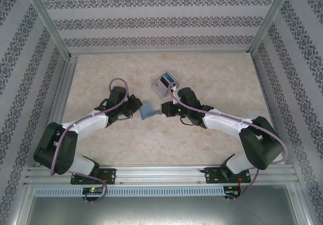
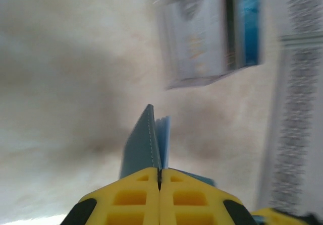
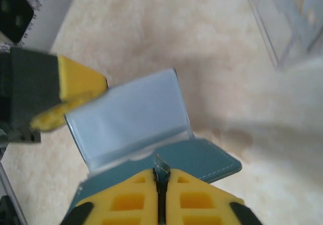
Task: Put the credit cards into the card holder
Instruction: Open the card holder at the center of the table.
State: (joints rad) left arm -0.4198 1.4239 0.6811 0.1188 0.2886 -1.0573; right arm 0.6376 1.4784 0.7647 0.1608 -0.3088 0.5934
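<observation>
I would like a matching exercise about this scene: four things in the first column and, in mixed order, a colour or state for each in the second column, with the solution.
Column A
1. card holder
2. clear box
3. left gripper
4. table

Column B
a. transparent, with cards inside
b. beige, marbled
c. teal outside, folded open
d. yellow, shut on the card holder's edge

Pairs: 1-c; 2-a; 3-d; 4-b
</observation>
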